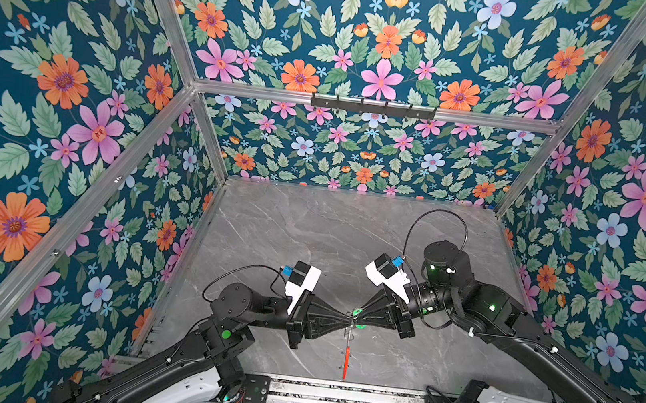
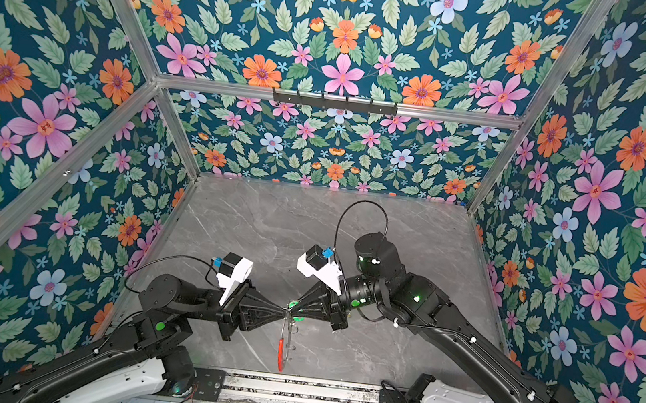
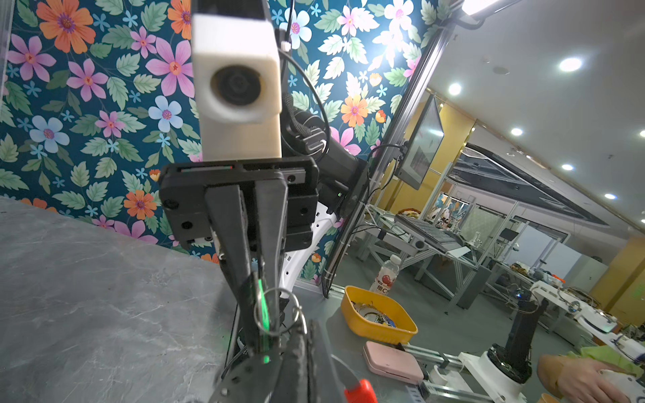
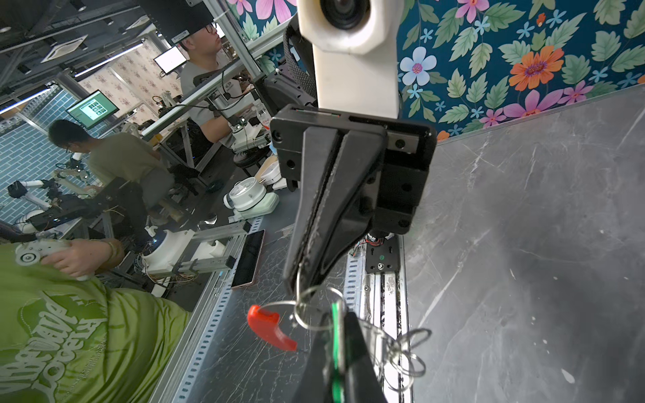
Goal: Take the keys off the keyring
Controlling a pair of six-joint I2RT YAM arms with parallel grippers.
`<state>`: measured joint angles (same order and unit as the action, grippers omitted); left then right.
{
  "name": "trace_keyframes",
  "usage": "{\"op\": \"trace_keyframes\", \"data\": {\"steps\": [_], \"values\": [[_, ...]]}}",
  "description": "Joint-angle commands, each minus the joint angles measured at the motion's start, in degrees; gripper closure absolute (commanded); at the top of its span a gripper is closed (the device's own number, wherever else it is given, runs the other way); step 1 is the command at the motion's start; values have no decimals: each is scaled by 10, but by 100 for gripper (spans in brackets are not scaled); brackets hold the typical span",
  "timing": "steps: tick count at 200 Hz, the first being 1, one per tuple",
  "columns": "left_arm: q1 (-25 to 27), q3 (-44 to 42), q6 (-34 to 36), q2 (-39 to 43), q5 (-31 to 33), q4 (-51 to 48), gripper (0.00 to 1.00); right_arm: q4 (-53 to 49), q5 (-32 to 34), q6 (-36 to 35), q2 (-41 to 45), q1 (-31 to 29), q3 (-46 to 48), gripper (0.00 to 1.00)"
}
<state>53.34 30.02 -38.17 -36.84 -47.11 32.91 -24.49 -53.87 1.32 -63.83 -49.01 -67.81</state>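
Keyring (image 1: 346, 360) hangs edge-on from your two tools, which meet tip to tip over the counter (image 1: 309, 230) near the middle of its front edge. Your left tool (image 1: 345, 318) is pinched tight on the ring's thin grey wire. Your right tool (image 1: 355, 317) is clamped on the green-tagged key (image 4: 335, 335), whose green plastic shows as a narrow strip between its fingers (image 4: 363, 366). In the right wrist view the red segment (image 4: 268, 328) curves away just beside the left tool's tip, and small silver loops (image 4: 408, 352) dangle close to the right tool. In both top views the red segment points toward the front edge. The ring's low end hangs clear of the counter.
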Motion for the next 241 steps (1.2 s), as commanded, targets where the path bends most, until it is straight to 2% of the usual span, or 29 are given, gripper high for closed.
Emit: {"op": "trace_keyframes", "data": {"steps": [1,59,79,100,130,167,195,226,241], "values": [[2,0,-6,10,-38,81,100,20,40,16,-2,2,9,100],[2,-5,-10,23,-21,107,100,46,35,30,3,2,31,100],[2,-3,-3,26,3,100,100,55,36,38,4,2,39,100],[1,3,36,40,59,47,100,83,46,54,13,1,55,100],[2,1,86,63,172,4,100,122,125,74,27,-14,94,100],[2,-25,122,59,234,55,100,157,234,90,34,-52,125,100],[2,-39,140,29,229,114,100,197,276,116,35,-63,153,100],[1,-54,140,10,213,197,100,240,282,143,47,-64,189,100],[1,-51,140,-2,200,205,100,236,286,145,52,-64,189,100]]}}
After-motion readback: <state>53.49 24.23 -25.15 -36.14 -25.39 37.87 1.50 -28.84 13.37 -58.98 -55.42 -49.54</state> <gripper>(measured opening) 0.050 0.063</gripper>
